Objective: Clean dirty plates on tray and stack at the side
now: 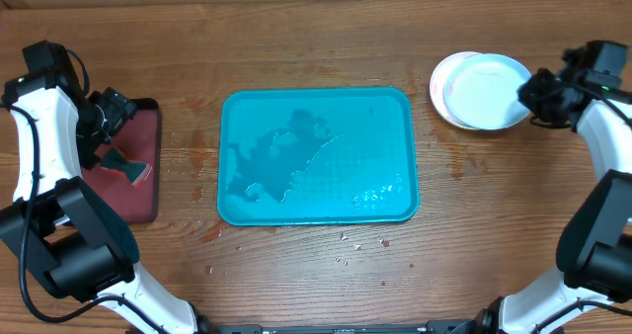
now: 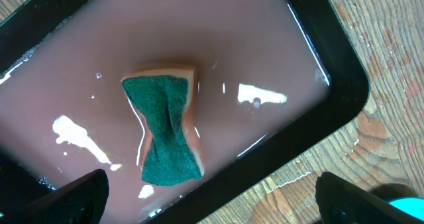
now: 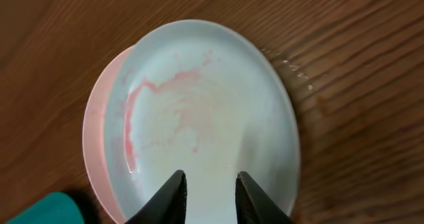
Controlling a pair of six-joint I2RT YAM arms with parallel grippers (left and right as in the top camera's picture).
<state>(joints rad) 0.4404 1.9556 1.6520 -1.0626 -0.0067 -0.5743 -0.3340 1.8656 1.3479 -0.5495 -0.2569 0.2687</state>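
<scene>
The turquoise tray [image 1: 237,112] lies mid-table, wet, with no plate on it. At the back right the plates are stacked. A pale mint-blue plate [image 3: 199,111] [image 1: 484,92] with a red smear lies on top. Under it, a pinkish-white rim [image 3: 93,138] sticks out to the left. My right gripper [image 3: 210,177] [image 1: 528,95] hovers over the top plate's near edge, its jaws slightly open with nothing between them. My left gripper [image 2: 212,204] [image 1: 117,117] is wide open above the small dark-red tray, holding nothing.
A green-topped sponge [image 2: 165,131] [image 1: 126,166] lies in pinkish water in the black-rimmed dark-red tray [image 2: 318,124] [image 1: 148,206] at the left. Drops of water and crumbs dot the wood [image 1: 355,240] in front of the turquoise tray.
</scene>
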